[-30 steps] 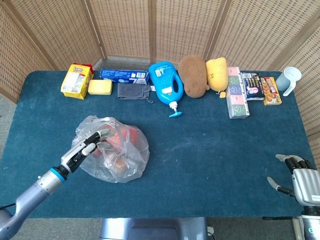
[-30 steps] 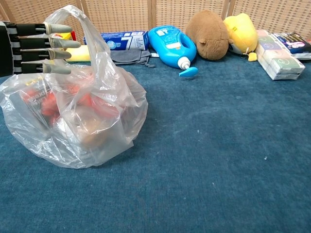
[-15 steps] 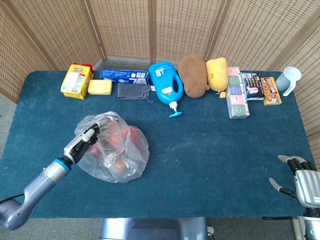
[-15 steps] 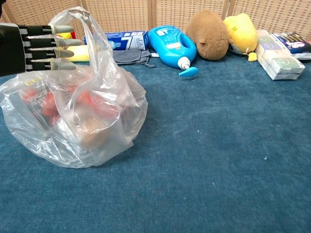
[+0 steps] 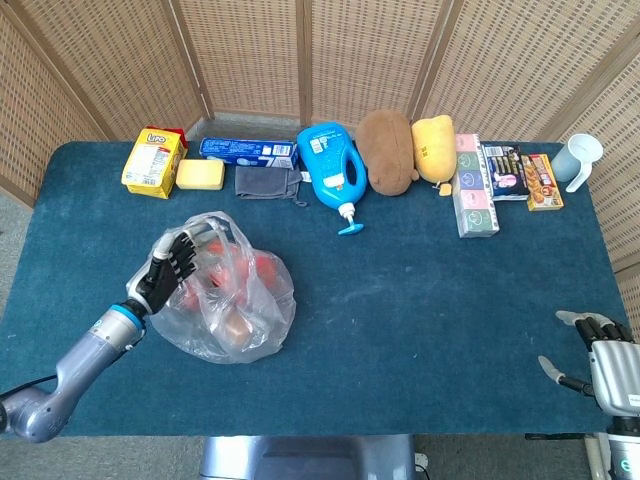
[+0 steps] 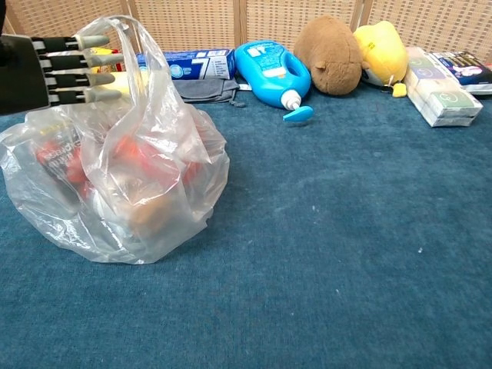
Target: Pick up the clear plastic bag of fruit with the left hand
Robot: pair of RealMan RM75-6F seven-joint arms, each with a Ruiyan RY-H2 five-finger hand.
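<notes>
The left hand [image 5: 172,265] is black with grey-tipped fingers [image 6: 96,75], on a silver, blue-ringed forearm [image 5: 75,370].

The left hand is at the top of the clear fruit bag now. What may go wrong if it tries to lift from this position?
1. The left hand has straight fingers reaching through the handle loop of the clear plastic bag, not closed on it; the loop could slide off.
2. The fruit lies loose inside, so the bag may tilt and spill.
3. The thin film may stretch or tear under the load.
</notes>
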